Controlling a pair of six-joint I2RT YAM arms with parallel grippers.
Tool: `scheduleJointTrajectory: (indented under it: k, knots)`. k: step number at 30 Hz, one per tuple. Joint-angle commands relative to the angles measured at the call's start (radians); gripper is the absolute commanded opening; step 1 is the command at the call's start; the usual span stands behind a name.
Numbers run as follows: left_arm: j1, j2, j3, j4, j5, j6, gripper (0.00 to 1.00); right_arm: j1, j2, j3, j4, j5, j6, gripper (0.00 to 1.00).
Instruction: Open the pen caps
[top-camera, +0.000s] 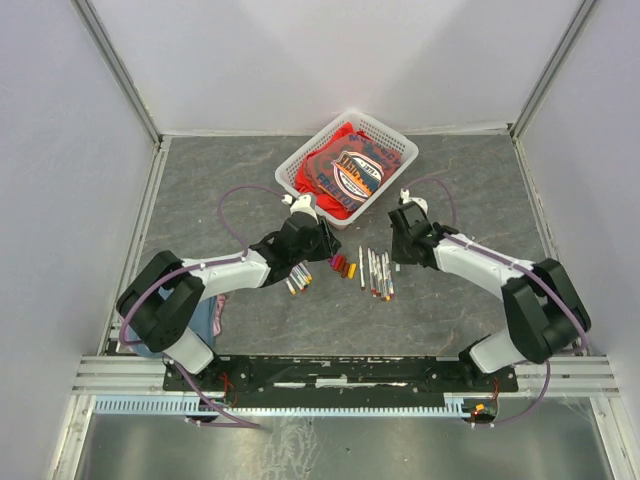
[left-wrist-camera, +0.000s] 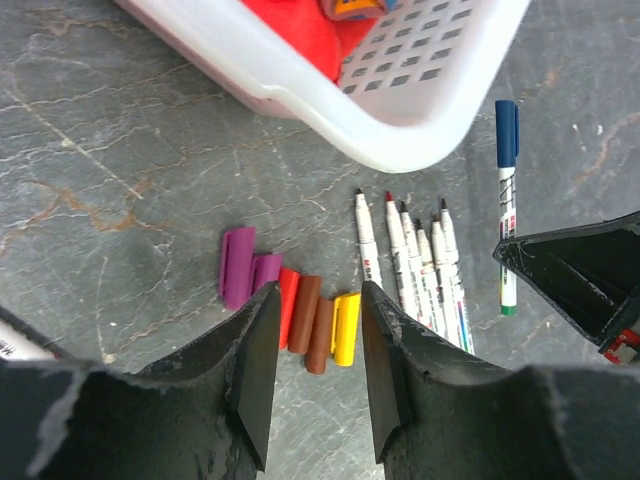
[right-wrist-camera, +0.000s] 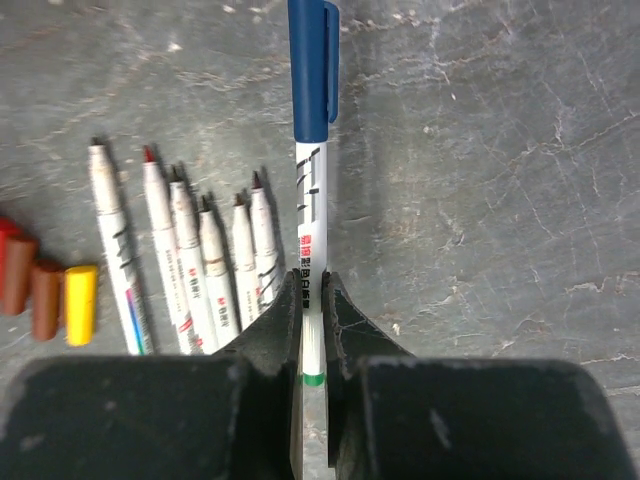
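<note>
— Well, nearest the arm bases, what lies on the left?

— A blue cloth (top-camera: 207, 315) beside the left base, and a few pens (top-camera: 298, 277) just under that arm.

— And the left gripper (left-wrist-camera: 320, 298)?

— Its jaws stand partly apart with nothing between them. It hangs over the pen caps (left-wrist-camera: 303, 312), loose ones lying on the table (left-wrist-camera: 120, 180) in a row, purple, red, brown and yellow, touching side by side.

— The right gripper (right-wrist-camera: 312, 290)?

— It is clamped narrow on the white barrel of a marker (right-wrist-camera: 310, 220), near its green end. The blue cap (right-wrist-camera: 312, 70) sits on the marker's far end. I cannot tell whether the marker is off the table.

— What lies between the two grippers?

— Six uncapped pens (right-wrist-camera: 190, 250) lie side by side, tips pointing away from the arms. They are just right of the yellow cap (right-wrist-camera: 80, 303) and just left of the held marker.

— Further back?

— A white basket (top-camera: 388, 128) with red cloth (top-camera: 312, 180) inside, its near rim close beyond the caps and pen tips.
</note>
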Motion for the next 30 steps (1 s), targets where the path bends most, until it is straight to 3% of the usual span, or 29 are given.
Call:
scheduleJointTrajectory:
  k: [1,11,30]
  knots:
    - [-0.005,-0.045,-0.002,0.077,0.053,-0.018,0.46,-0.002,-0.126,-0.03,0.055,-0.077,-0.03,0.01]
    - [-0.005,-0.021,0.024,0.181,0.203,-0.089,0.5,0.035,-0.285,-0.074,0.116,-0.318,-0.05,0.01]
    - [0.036,0.046,0.029,0.311,0.314,-0.235,0.52,0.156,-0.332,-0.069,0.147,-0.393,-0.024,0.01]
